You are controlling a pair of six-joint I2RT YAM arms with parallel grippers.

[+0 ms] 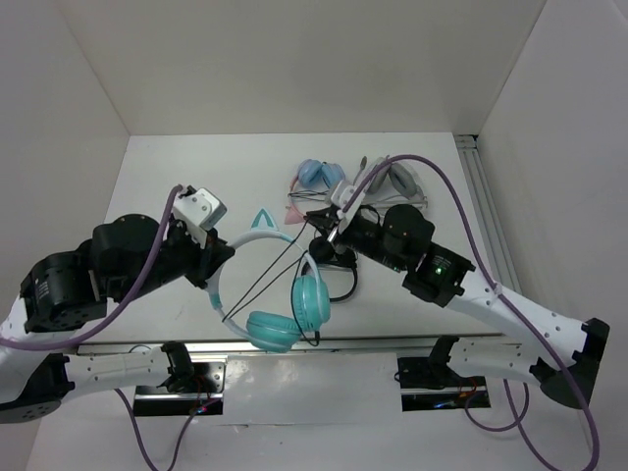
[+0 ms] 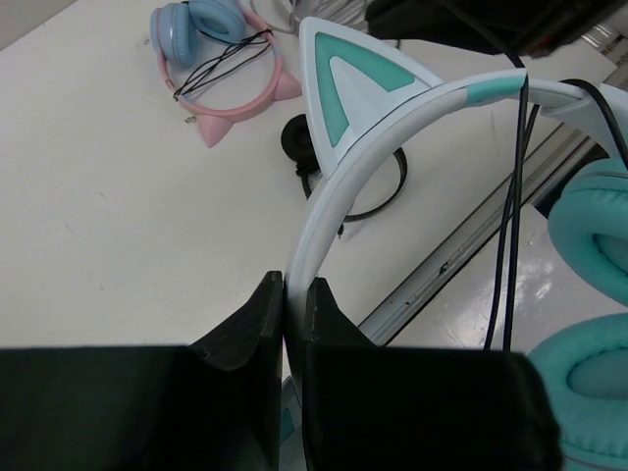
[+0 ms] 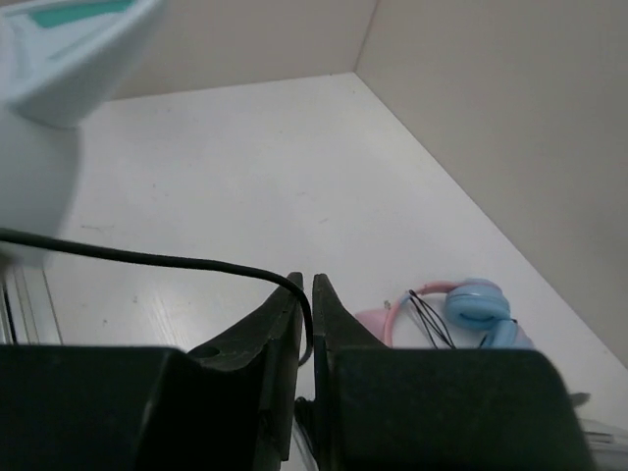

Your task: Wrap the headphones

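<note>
From above, the headphones (image 1: 280,319) sit on the near side of the pink pair (image 1: 312,180), by the table (image 1: 196,177) edge. The left gripper (image 1: 214,283) clamps their band on the left. The right gripper (image 1: 332,238), between them and the pink pair, pinches the cable (image 1: 285,264), which is drawn taut.

On the left wrist, the jaws are tight on the whitish band, and a cat ear (image 2: 343,78) rises just beyond. The pink pair (image 2: 221,59) lies farther off, and a black pair (image 2: 343,186) is nearer.

On the right wrist, the jaws are nearly together, and the cable (image 3: 147,258) runs into the slit. The pink pair (image 3: 461,309) lies beyond to the right.
</note>
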